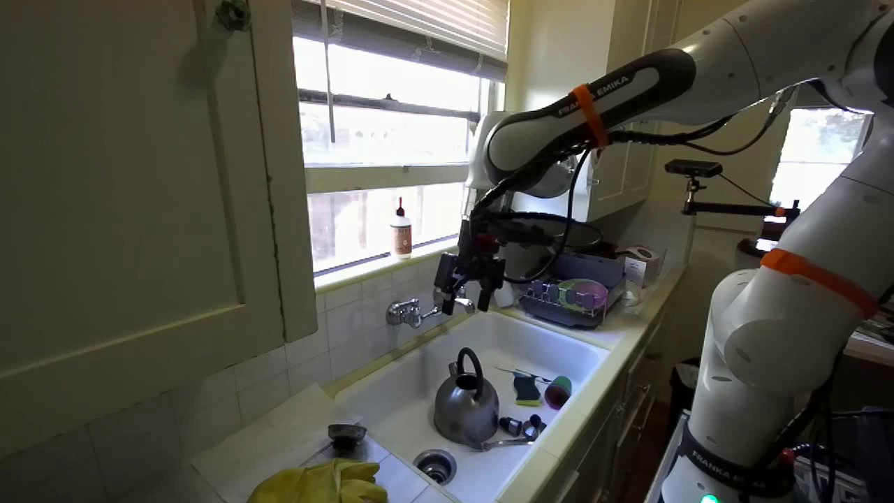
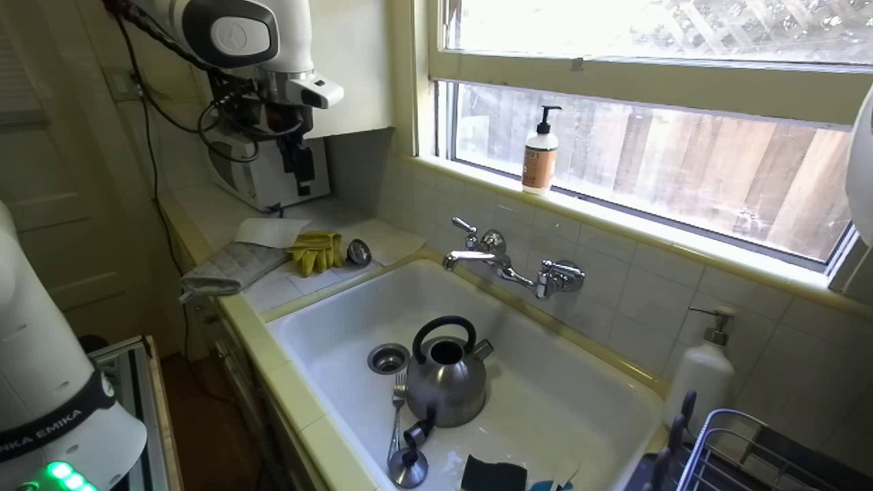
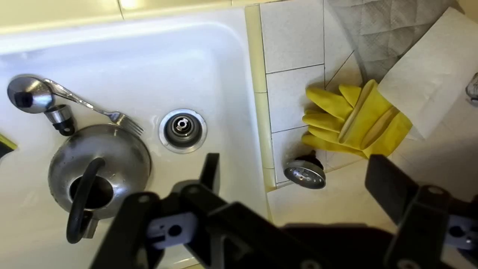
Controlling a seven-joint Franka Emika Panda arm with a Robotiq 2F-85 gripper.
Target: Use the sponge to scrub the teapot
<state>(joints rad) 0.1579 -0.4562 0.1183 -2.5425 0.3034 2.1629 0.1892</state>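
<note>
While hanging high, roughly over the border of sink (image 3: pixel 179 63) and counter (image 3: pixel 293 45), shows fingers (image 3: pixel 388 186) spread well apart, with nothing between them. Has yet to take up the dark-and-yellow sponge (image 1: pixel 526 388), lying on the sink floor past the silver teapot (image 2: pixel 447 392) and just beside a tumbler (image 1: pixel 559 392). Calls for care around the teapot, standing lidless and upright in the sink in both exterior views, with black handle (image 3: pixel 81 196) arched over the open top. Could hook that handle with the fingers on too low a crossing toward the sponge, and so drag or topple the teapot. Could likewise clip the faucet (image 2: pixel 470 256) by swinging too near it. On arrival, might shove the tumbler by descending with fingers this far apart, lose the sponge through too shallow a pinch, or jam against the sink floor by going too deep. Hard to judge the sponge's thickness, with only a corner of it in the wrist view. Once scrubbing, could push the teapot along by pressing sideways without any brace behind it, perhaps into the fork (image 3: pixel 89 105) or the knobbed metal lid (image 3: pixel 39 89) nearby.
</note>
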